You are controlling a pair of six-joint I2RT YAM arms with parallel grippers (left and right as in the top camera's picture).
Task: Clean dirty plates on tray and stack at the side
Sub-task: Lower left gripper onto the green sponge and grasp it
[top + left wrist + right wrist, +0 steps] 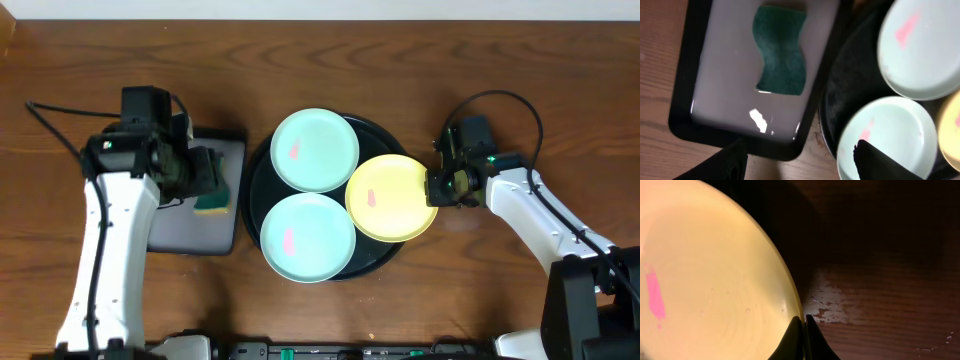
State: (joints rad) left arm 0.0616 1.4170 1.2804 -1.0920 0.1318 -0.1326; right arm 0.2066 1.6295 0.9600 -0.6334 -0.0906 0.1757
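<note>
Nearest the robot, a mint plate (307, 238) with a pink smear lies on the round black tray (378, 132). Just beyond it, to the right, the yellow plate (392, 197) overhangs the tray's rim, and the right gripper (803, 325) is pinched closed on its edge. At the left, the left gripper (801, 147) hangs with its jaws wide apart and empty over the rectangular tray (685, 100), near a green sponge (780, 52). Farthest off, a second mint plate (315, 150) lies on the round tray.
</note>
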